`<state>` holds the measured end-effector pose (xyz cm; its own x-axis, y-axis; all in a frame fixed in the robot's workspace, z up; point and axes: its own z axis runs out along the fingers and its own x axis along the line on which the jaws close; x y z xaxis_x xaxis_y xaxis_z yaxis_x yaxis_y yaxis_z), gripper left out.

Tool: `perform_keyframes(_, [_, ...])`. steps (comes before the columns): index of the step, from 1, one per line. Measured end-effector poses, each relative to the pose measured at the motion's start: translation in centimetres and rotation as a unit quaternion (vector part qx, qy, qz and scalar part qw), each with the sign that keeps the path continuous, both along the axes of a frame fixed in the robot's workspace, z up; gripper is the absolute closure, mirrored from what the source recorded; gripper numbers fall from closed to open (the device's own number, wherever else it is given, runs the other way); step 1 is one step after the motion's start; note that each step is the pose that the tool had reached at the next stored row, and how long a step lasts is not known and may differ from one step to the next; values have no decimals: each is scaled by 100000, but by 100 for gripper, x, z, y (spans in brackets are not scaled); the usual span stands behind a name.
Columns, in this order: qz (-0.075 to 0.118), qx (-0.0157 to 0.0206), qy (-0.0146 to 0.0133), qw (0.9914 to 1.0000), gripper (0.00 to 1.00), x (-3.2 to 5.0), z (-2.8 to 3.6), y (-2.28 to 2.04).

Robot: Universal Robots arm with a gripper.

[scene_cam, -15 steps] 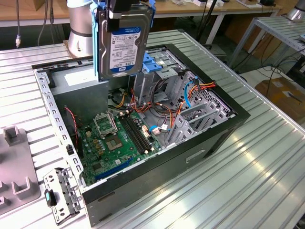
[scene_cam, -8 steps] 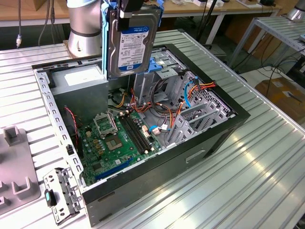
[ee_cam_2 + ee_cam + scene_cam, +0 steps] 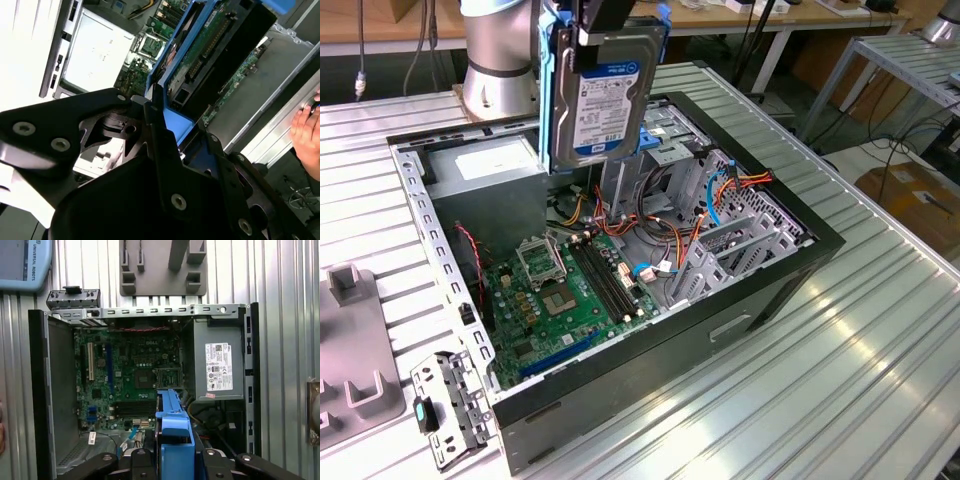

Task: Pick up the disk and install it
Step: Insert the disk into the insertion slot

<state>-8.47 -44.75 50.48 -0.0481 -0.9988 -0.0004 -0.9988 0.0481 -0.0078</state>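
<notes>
The black pincer (image 3: 603, 32) is clamped on the top edge of the flat dark rectangular disk (image 3: 605, 100) in its bright blue plastic carrier frame, which hangs upright directly below the pincer. Further below lies the open black computer case (image 3: 780, 290), green motherboard (image 3: 515, 290) exposed, on the ribbed metal tabletop (image 3: 800, 400).

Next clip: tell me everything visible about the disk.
The disk is a dark flat hard drive with a white and blue label, clipped in a blue plastic carrier frame. The gripper holds it upright by its top edge above the open computer case; its green circuit board shows in the second wrist view.
</notes>
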Motion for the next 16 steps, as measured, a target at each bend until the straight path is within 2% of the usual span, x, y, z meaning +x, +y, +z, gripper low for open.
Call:
perform_keyframes(1, [-3, 10, -5, 100000, 64, 0, -3, -43])
perform_keyframes(2, [-6, 1, -1, 100000, 64, 0, -6, -116])
perform_keyframes(7, [-1, 5, 1, 100000, 64, 4, -20, -340])
perform_keyframes(10, [-5, 7, 42, 100000, 64, 59, -29, -415])
perform_keyframes(13, [-1, 17, 86, 100000, 64, 206, -45, -466])
perform_keyframes(16, [-3, -11, 108, 100000, 64, 332, -53, -499])
